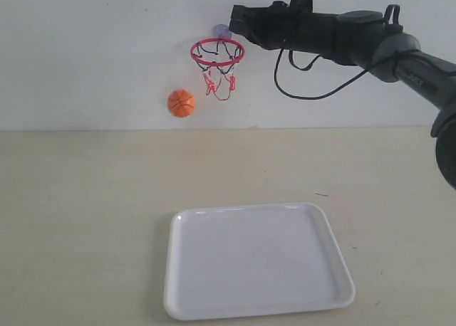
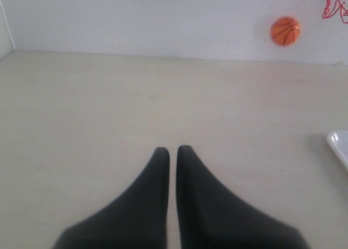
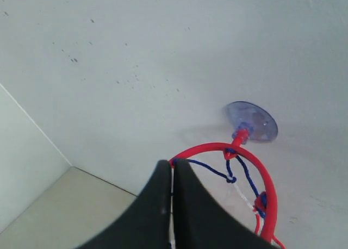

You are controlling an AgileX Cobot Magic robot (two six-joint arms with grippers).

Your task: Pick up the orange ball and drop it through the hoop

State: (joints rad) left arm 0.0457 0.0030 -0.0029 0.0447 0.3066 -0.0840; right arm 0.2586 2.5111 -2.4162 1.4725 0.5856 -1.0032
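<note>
The orange ball [image 1: 181, 102] shows against the white wall, below and left of the hoop [image 1: 217, 52] and above the tabletop, touching nothing. In the left wrist view the ball [image 2: 285, 31] is far off, with a bit of red net [image 2: 335, 7] beside it. The hoop's red ring [image 3: 270, 189] hangs from a purplish suction cup [image 3: 252, 121] on the wall. My right gripper [image 1: 235, 18] is level with the cup, just above the ring's right side, shut and empty [image 3: 173, 163]. My left gripper [image 2: 173, 149] hovers low over the table, shut and empty; the exterior view does not show it.
A white tray [image 1: 328, 230] lies on the beige table near the front, below the hoop; its corner [image 2: 340, 143] shows in the left wrist view. A black cable [image 1: 306, 91] loops under the right arm. The wall stands close behind the hoop.
</note>
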